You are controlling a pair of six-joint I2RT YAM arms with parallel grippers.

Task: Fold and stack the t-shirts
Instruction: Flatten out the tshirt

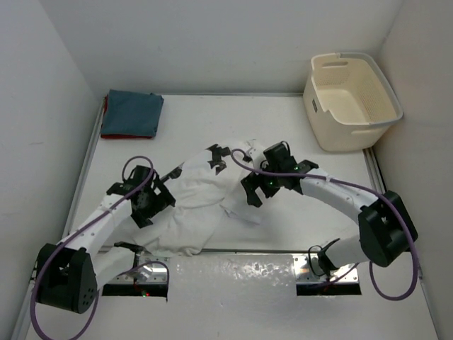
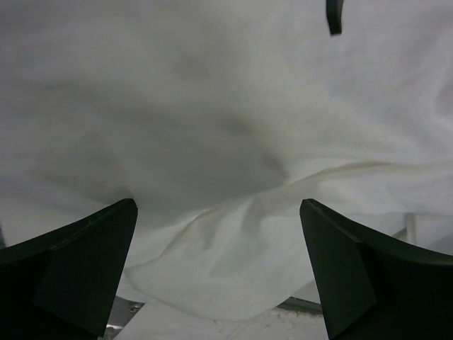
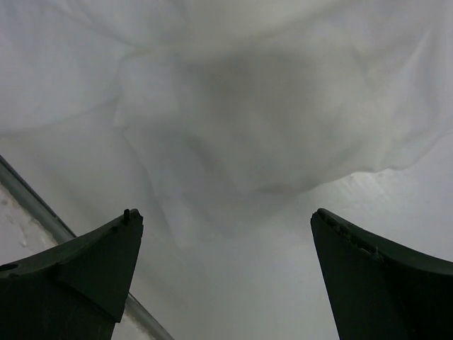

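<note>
The white t-shirt (image 1: 202,205) lies crumpled in the middle of the table, with a fold hanging over the near edge. My left gripper (image 1: 157,201) is at its left side, open, with loose white cloth (image 2: 212,106) in front of the spread fingers and nothing gripped. My right gripper (image 1: 253,193) is at the shirt's right side, also open, with rumpled white cloth (image 3: 233,106) ahead of its fingers. In the far left corner the slate blue-grey t-shirt (image 1: 133,112) lies folded on top of the red t-shirt (image 1: 105,106), of which only a thin edge shows.
A cream plastic laundry basket (image 1: 340,134) stands at the back right corner. White walls close in the table on the left, back and right. A metal rail (image 1: 233,249) runs along the table's near edge, by the arm bases.
</note>
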